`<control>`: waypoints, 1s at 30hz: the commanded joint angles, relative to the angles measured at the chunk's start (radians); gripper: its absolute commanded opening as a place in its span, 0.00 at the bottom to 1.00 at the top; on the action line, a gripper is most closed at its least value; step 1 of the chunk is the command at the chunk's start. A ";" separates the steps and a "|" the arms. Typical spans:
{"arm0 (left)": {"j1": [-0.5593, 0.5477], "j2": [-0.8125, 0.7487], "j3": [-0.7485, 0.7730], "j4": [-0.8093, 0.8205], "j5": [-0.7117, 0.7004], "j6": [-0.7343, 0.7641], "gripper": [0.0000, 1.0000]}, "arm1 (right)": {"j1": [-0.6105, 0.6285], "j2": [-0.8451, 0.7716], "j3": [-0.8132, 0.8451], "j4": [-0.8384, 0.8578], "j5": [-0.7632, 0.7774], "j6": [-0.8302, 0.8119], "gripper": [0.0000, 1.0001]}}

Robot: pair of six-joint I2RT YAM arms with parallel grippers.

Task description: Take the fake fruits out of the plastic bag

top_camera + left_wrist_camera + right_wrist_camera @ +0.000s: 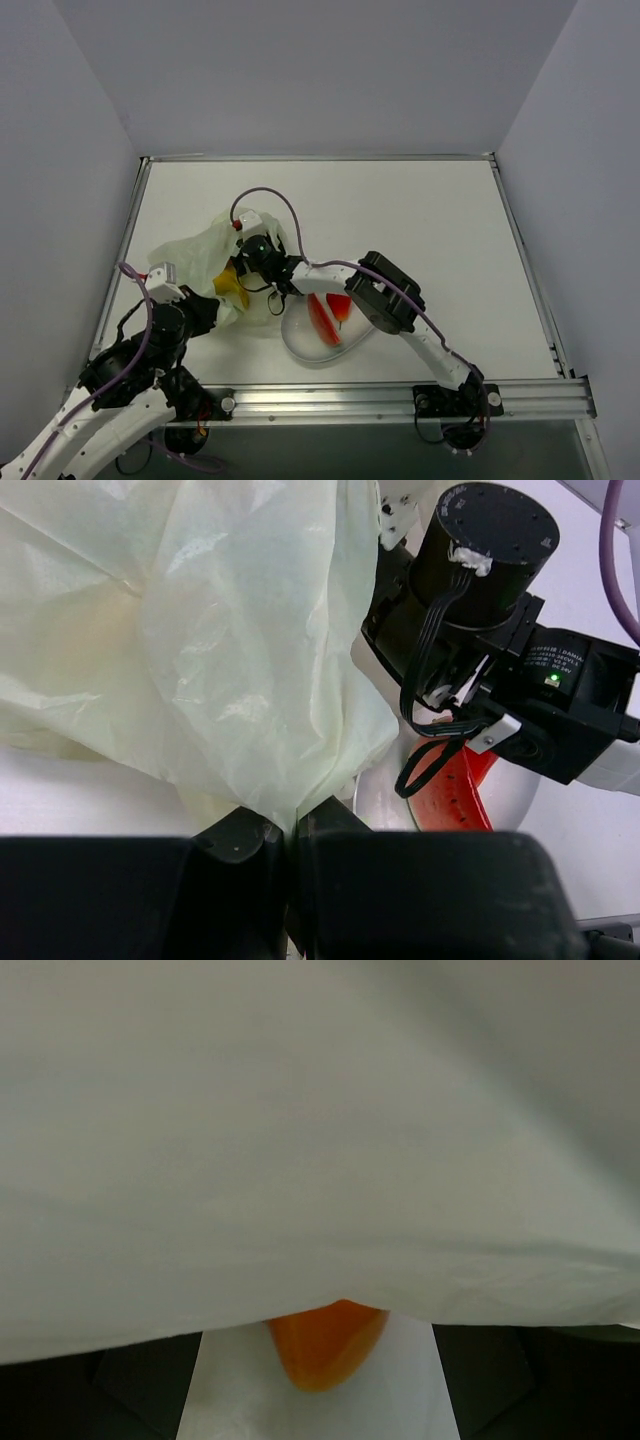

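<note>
The pale yellow-green plastic bag (pixel 200 255) lies crumpled at the left of the table. My left gripper (pixel 218 308) is shut on the bag's near edge, and in the left wrist view the film (pixel 200 640) runs down between its fingers (pixel 240 840). My right gripper (pixel 240 272) reaches into the bag's mouth, next to a yellow banana (pixel 230 287). In the right wrist view the gripper (pixel 320 1385) is open under the film (pixel 320 1140). A glossy orange-yellow fruit tip (pixel 325 1345) lies between its fingers without touching them. A red slice (pixel 325 318) lies on the white plate (pixel 300 345).
The plate stands right of the bag, under my right forearm (pixel 385 290). In the left wrist view the right wrist (pixel 480 610) hangs over the plate (pixel 385 800) and the red slice (pixel 455 795). A metal rail (pixel 400 400) runs along the near edge.
</note>
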 commanded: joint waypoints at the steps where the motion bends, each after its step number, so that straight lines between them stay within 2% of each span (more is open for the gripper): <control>1: 0.004 0.027 -0.003 0.043 -0.005 0.024 0.02 | -0.016 0.018 0.062 0.009 0.013 -0.027 0.79; 2: 0.004 0.028 -0.006 0.049 -0.005 0.024 0.02 | -0.019 0.021 0.065 0.017 0.005 -0.020 0.75; 3: 0.004 0.030 -0.009 0.054 -0.007 0.024 0.02 | -0.021 0.024 0.073 0.028 0.002 -0.017 0.65; 4: 0.004 0.031 -0.012 0.057 -0.007 0.024 0.02 | -0.021 0.026 0.075 0.035 0.000 -0.016 0.60; 5: 0.004 0.036 -0.014 0.058 -0.010 0.026 0.02 | -0.021 0.026 0.075 0.043 -0.004 -0.011 0.47; 6: 0.004 0.039 -0.016 0.060 -0.016 0.027 0.02 | -0.021 0.026 0.076 0.042 -0.010 -0.008 0.42; 10: 0.004 0.056 -0.017 0.084 -0.022 0.035 0.03 | -0.015 -0.074 -0.034 0.077 -0.041 0.022 0.28; 17: 0.004 0.108 -0.017 0.189 -0.035 0.065 0.02 | -0.009 -0.319 -0.285 0.108 -0.306 0.131 0.25; 22: 0.006 0.157 -0.016 0.288 -0.042 0.090 0.02 | 0.014 -0.440 -0.398 0.094 -0.418 0.182 0.25; 30: 0.007 0.176 0.006 0.315 -0.053 0.108 0.02 | 0.042 -0.609 -0.545 0.066 -0.599 0.193 0.25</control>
